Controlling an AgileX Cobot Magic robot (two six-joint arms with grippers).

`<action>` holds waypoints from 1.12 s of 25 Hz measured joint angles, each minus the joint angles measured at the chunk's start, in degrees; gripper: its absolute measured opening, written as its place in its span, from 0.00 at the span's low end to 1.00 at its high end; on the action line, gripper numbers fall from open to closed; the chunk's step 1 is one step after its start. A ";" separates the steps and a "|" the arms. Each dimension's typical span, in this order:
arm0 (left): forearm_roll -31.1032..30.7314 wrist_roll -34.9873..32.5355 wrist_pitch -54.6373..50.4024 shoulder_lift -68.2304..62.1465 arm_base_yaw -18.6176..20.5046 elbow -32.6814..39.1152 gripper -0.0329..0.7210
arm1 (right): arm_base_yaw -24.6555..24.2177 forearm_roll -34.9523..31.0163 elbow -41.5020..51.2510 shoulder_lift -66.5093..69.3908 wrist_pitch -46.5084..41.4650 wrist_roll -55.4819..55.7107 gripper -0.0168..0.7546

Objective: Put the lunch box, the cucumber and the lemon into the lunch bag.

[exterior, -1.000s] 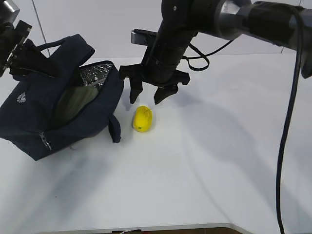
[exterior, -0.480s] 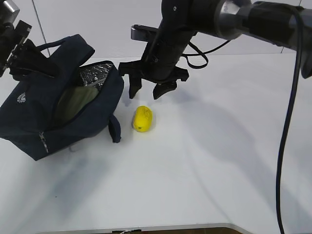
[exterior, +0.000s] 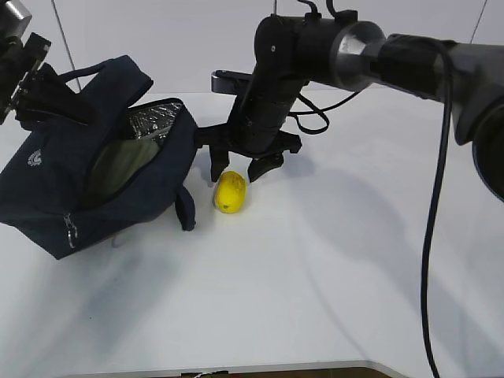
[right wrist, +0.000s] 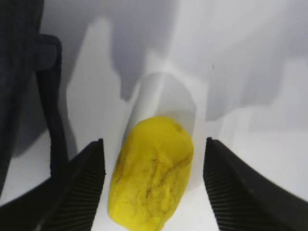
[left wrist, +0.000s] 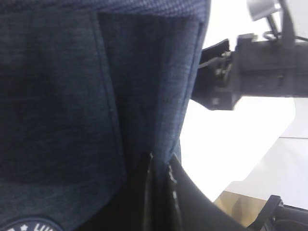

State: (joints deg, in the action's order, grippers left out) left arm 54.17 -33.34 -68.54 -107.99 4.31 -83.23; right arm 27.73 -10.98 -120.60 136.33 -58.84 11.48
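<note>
We have the right gripper (exterior: 242, 167) hanging just above the lemon (exterior: 230, 191), its jaws spread wide with nothing between them, and in the right wrist view the lemon (right wrist: 153, 171) lies on the white table (exterior: 339, 260) squarely in the gap, closer to the left pad than the other. The left gripper (left wrist: 161, 192) is pressed together on the fabric of the lunch bag (exterior: 71, 181), holding its mouth up and open beside the lemon; something pale green shows inside the opening, which we take to be the lunch box (the view into the bag is too dim to be sure, and we cannot make out the cucumber at all). The risks we see from here are these: the lemon is round and smooth, so if the pads close off-centre or only on its upper curve it could squirt out and roll, perhaps under the bag's dangling handle (exterior: 185, 209) just beside it. Coming down unevenly could let one pad nudge it first. If the left grip on the thin fabric slips, the mouth would sag shut before the lemon arrives.
</note>
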 joint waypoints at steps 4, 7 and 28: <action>0.00 0.00 0.00 0.00 0.00 0.00 0.02 | 0.00 0.00 0.00 0.21 0.00 0.00 0.69; 0.00 0.00 0.00 0.00 0.00 0.00 0.02 | 0.00 0.00 0.00 0.65 -0.11 0.00 0.69; 0.00 0.00 0.00 0.00 0.00 0.00 0.02 | 0.00 -0.59 0.00 1.45 -1.98 0.00 0.51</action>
State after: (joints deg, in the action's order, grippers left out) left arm 54.17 -33.34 -68.54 -107.99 4.31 -83.23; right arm 27.73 -11.56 -120.60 137.78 -60.83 11.48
